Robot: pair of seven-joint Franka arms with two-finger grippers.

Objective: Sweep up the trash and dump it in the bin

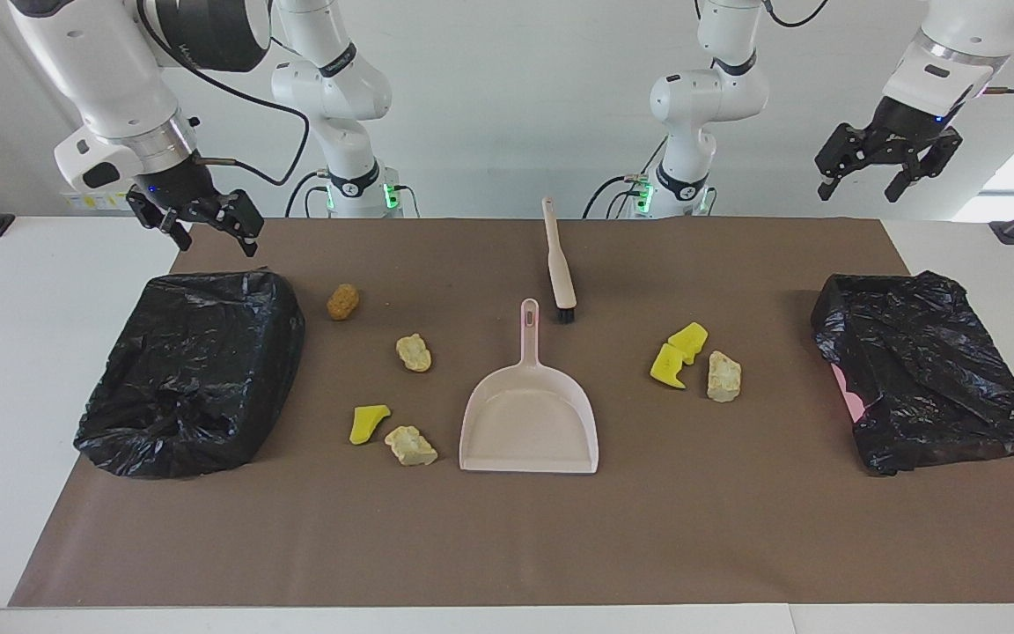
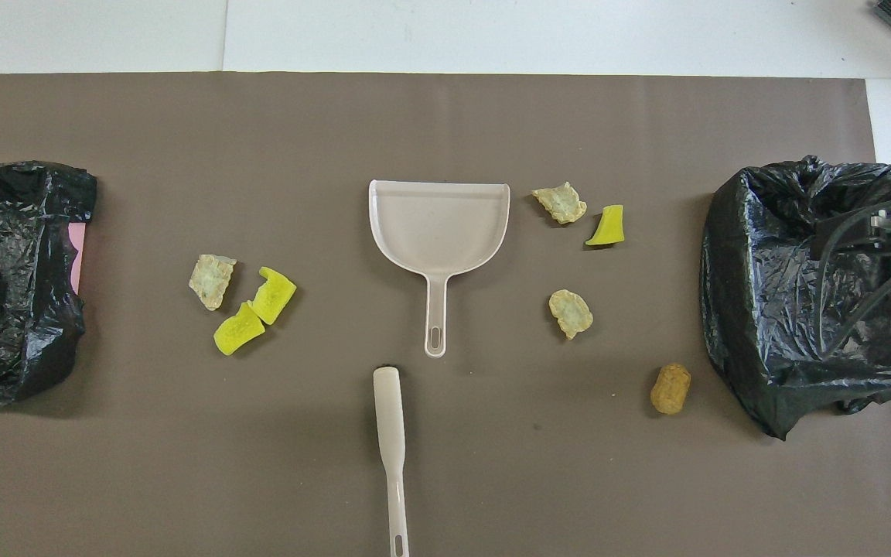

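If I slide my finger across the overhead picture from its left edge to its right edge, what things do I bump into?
Black bag → beige chunk → two yellow wedges → brush → dustpan → brown sponge → second black bag. The three lumps beside the dustpan overlap in order, so they are left out.

You're seeing glossy, crinkled black plastic bags (image 1: 194, 370), a smooth plastic dustpan (image 1: 529, 423), porous foam trash (image 1: 672, 365), and a matt mat (image 1: 507, 546).

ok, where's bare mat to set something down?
Free: the wide strip of mat farther from the robots than the dustpan. Crowded: trash between the dustpan and each bin; brush at the dustpan's handle.
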